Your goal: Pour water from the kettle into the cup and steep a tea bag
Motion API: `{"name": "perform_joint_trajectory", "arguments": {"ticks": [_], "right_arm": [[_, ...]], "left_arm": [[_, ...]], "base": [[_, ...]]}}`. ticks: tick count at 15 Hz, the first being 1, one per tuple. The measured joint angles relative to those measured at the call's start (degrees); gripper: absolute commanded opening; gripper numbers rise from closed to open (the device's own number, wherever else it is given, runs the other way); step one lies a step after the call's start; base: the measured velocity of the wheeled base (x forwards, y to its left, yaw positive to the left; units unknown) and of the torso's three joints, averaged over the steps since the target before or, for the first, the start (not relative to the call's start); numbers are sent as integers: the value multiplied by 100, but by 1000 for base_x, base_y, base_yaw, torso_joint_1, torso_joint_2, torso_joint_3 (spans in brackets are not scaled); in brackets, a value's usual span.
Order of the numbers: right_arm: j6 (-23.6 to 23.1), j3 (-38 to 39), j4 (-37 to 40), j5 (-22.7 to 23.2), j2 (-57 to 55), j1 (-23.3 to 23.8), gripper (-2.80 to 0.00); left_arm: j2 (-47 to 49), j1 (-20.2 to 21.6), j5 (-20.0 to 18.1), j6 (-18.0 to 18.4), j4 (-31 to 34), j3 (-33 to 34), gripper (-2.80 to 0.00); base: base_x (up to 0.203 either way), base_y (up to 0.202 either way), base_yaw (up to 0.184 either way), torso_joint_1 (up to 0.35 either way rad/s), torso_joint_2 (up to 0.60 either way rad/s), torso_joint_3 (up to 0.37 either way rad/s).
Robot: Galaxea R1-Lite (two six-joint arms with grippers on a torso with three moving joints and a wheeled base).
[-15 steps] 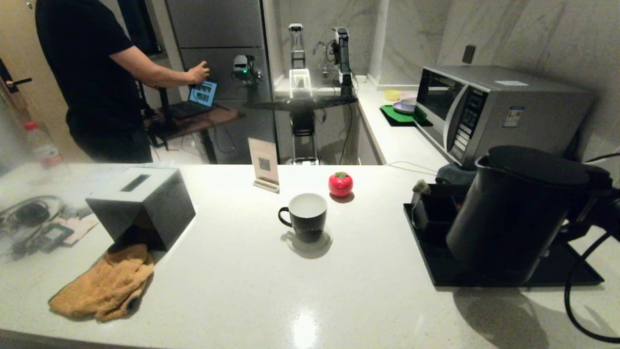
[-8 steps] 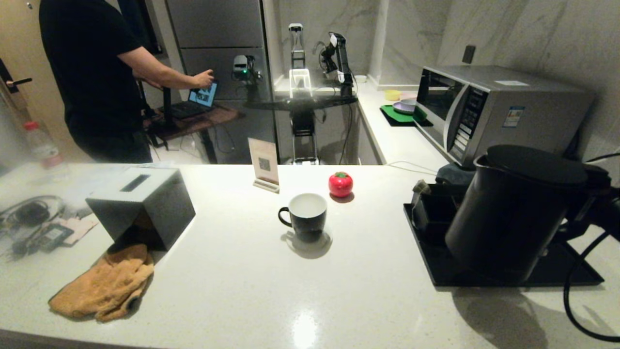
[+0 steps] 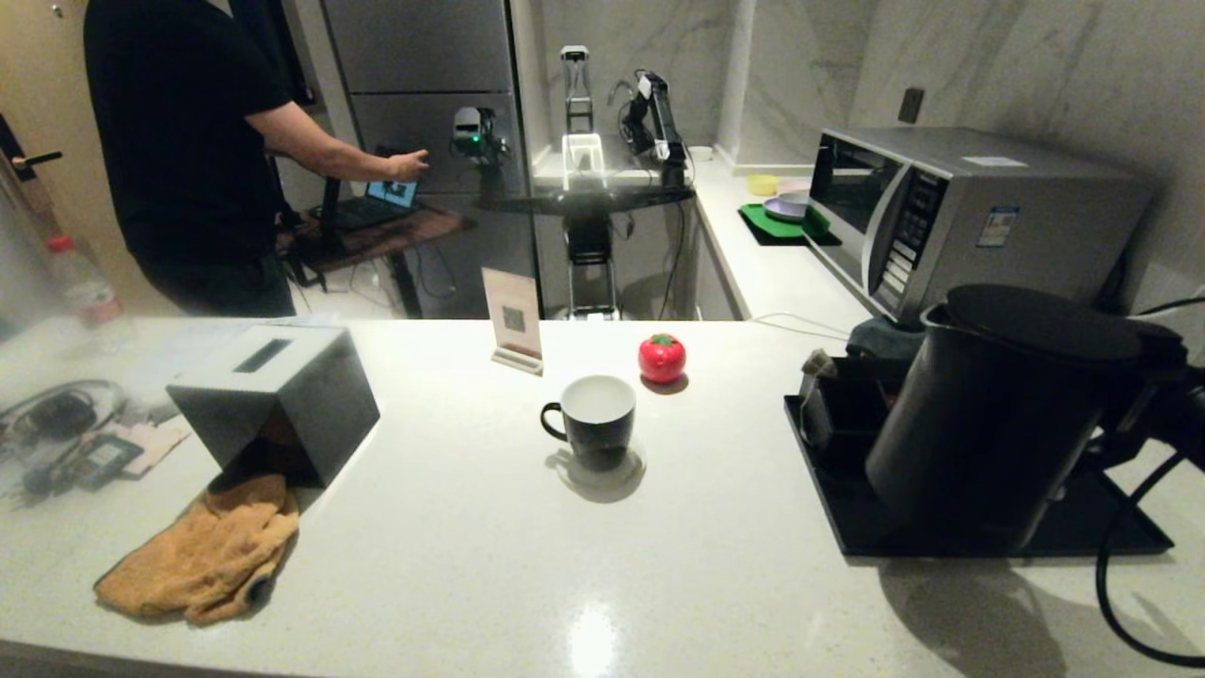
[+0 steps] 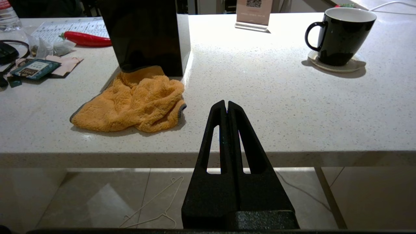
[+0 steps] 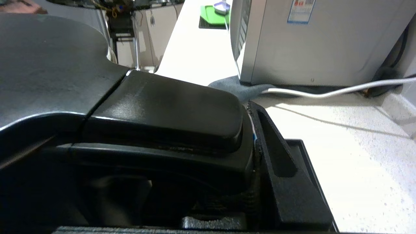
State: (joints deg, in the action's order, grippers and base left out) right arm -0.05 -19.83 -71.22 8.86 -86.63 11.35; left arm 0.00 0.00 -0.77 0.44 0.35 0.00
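Only the background robot's arm and the person's hand [image 3: 410, 166] have shifted, the hand reaching further toward the laptop [image 3: 388, 193]; robot and objects unchanged. Right gripper [image 5: 250, 143] fingers [image 5: 276, 152] clamped on the kettle [image 3: 998, 414] handle, kettle held above the black tray [image 3: 847, 527] at the right of the surface [image 3: 659, 584], in front of the microwave [image 3: 960, 217]. Left gripper [image 4: 227, 105] fingers pressed together, empty, parked above the surface's near edge. Cup [image 3: 593, 421] stands upright on a coaster [image 3: 602, 476] mid-surface, well apart from the kettle. Orange cloth [image 3: 202, 551] by the box [image 3: 278, 400].
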Motion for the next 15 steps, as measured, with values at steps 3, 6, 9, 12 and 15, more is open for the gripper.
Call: {"name": "perform_joint_trajectory", "arguments": {"ticks": [3,6,9,12,15], "right_arm": [[3,7,2,-5,0,0,-280],[-2,11,5,-7,9,-9,-280],[-2,21,0,-5,29,-2,-280],[-2,35,0,-7,52,0,-280],[-2,33,-4,-11,57,0,-280]], "left_arm": [[0,0,2,0,-1,0,-280],[0,0,-2,-6,-6,0,-280],[0,0,1,-2,-9,0,-280],[0,0,-4,-2,-9,0,-280],[0,0,-8,-4,-11,0,-280]], "base": [[0,0,0,0,0,0],[0,0,0,0,0,0],[0,0,0,0,0,0],[0,0,0,0,0,0],[0,0,0,0,0,0]]}}
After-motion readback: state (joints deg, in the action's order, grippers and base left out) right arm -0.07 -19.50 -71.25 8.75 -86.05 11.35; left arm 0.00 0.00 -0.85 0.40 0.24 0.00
